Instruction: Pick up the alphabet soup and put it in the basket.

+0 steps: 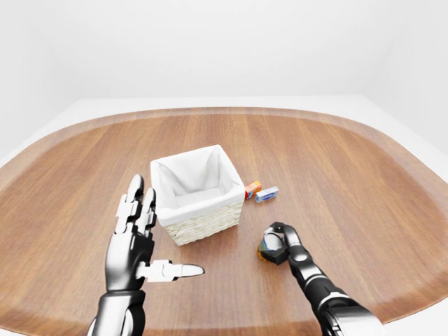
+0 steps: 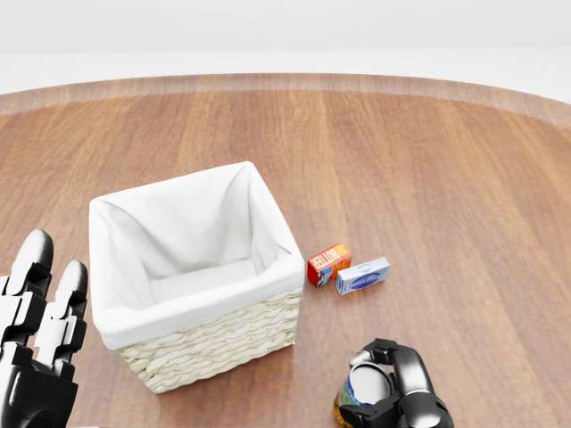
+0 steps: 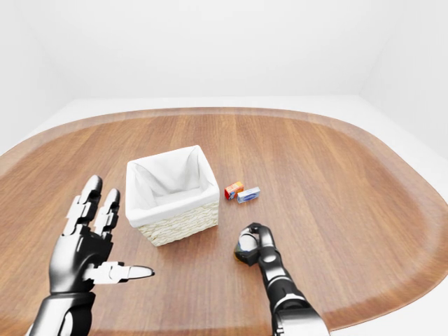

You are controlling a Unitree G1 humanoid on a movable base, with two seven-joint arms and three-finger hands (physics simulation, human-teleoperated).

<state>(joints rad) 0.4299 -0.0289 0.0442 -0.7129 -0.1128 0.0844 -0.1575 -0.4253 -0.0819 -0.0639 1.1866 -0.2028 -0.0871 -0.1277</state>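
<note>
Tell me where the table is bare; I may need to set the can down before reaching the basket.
Bare wood spreads right of the small blue box and above the white-lined wicker basket. It is crowded just right of the basket, beyond the right hand, where the small red box and blue box lie side by side.
</note>
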